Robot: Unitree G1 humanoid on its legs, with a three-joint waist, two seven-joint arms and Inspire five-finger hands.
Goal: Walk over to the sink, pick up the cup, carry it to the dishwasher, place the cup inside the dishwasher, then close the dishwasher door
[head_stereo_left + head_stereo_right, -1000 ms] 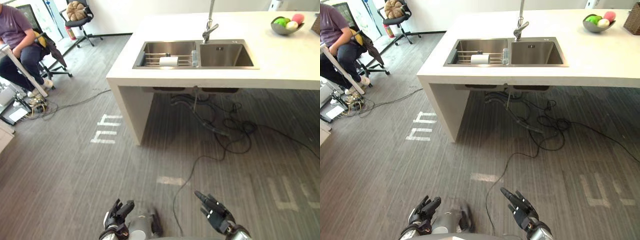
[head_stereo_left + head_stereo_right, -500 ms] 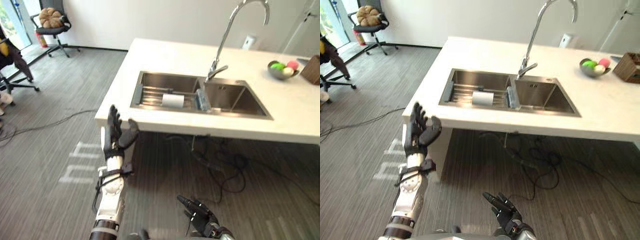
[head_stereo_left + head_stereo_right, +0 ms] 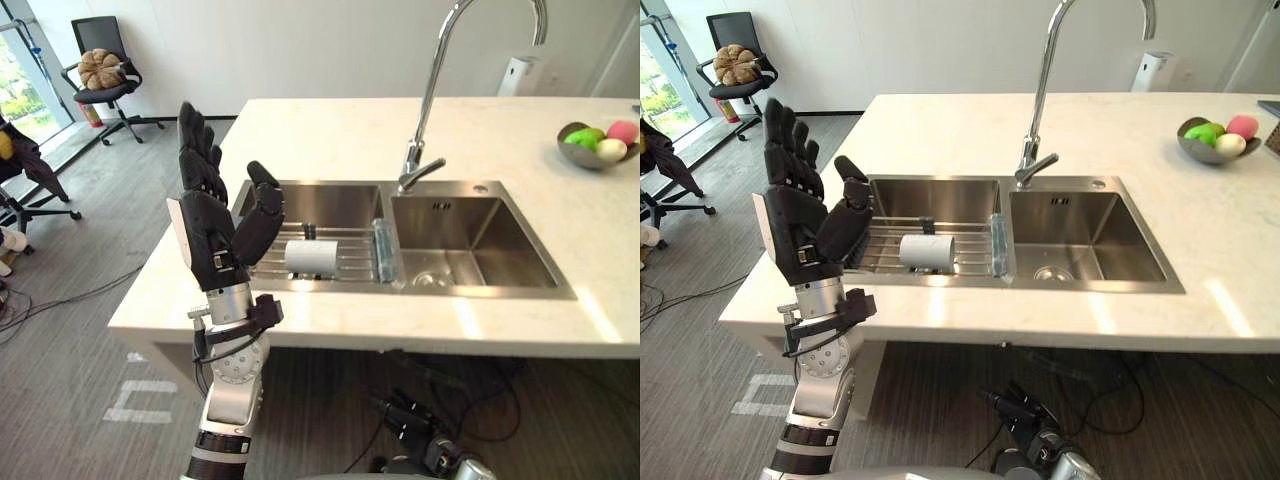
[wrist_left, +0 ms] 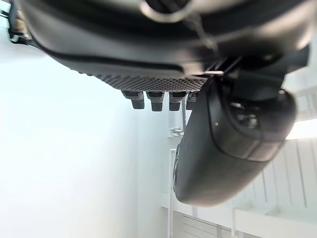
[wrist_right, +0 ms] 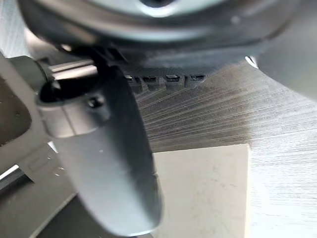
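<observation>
Hovering spread beside the sink (image 3: 450,215), the left hand (image 3: 210,230) is preparing pickup; next, reaching the cup (image 3: 312,257), seemingly lying inside.

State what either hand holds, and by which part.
Nothing. The left hand is raised open, the right hand hangs open, and the cup lies in the sink.

From my remote station, no legible text, label or number anywhere; the white floor markings (image 3: 140,400) beside the counter (image 3: 330,322) are cut off, unreadable.
</observation>
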